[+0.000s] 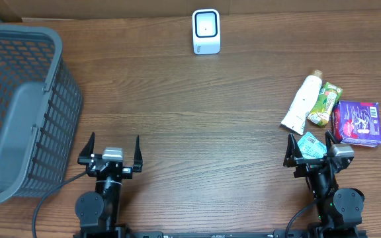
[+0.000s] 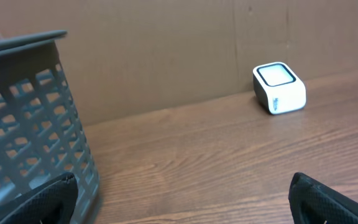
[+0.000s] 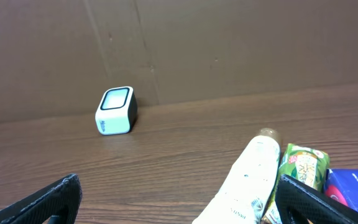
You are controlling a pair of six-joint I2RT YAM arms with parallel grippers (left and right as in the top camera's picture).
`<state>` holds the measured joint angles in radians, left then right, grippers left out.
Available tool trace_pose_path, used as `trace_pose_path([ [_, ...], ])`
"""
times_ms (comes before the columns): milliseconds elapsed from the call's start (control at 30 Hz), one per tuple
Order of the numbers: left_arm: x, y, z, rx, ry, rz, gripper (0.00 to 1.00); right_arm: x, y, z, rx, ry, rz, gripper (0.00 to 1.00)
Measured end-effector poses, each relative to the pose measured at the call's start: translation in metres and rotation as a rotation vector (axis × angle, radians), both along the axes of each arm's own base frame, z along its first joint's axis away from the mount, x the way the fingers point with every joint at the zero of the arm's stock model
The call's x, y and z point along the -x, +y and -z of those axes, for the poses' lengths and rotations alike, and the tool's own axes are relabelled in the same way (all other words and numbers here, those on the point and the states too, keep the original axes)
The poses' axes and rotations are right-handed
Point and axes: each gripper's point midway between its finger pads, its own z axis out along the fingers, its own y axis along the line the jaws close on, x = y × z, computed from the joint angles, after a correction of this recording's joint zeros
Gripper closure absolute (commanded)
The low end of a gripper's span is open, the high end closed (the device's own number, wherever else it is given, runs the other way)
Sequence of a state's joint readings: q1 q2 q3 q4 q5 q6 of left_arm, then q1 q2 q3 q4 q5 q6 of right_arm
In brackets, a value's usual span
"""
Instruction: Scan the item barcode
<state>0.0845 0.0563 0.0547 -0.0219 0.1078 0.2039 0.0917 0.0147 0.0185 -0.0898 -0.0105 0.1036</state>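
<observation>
Wooden table [image 1: 210, 125], left end effector [image 1: 114, 139] agape, right end effector [image 1: 309, 137] agape beside teal packet [image 1: 311, 146], both empty

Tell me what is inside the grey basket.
Inside the basket only its bare grey floor shows, no items. Its left edge runs out of frame, so that strip is unseen.

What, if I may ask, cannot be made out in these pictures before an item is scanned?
Barcodes: in the overhead view, print on the white tube, green packet and purple box is too small.
Teal packet: overhead, partly covered by the right claw; absent from the right wrist view.
Basket: overhead, cut off by the left edge; left wrist, its wall hides the inside.
</observation>
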Motion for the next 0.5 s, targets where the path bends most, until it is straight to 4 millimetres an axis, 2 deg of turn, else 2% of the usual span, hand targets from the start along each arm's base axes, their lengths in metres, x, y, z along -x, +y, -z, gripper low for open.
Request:
trace_pose_path([
  [233, 0.001, 0.000, 0.023, -0.010, 0.050, 0.001, 0.00, 0.000, 0.000, 0.000, -0.001, 0.000, 0.000, 0.00],
  [500, 0.001, 0.000, 0.024, -0.010, 0.052, 0.001, 0.00, 0.000, 0.000, 0.000, 0.000, 0.000, 0.000, 0.00],
])
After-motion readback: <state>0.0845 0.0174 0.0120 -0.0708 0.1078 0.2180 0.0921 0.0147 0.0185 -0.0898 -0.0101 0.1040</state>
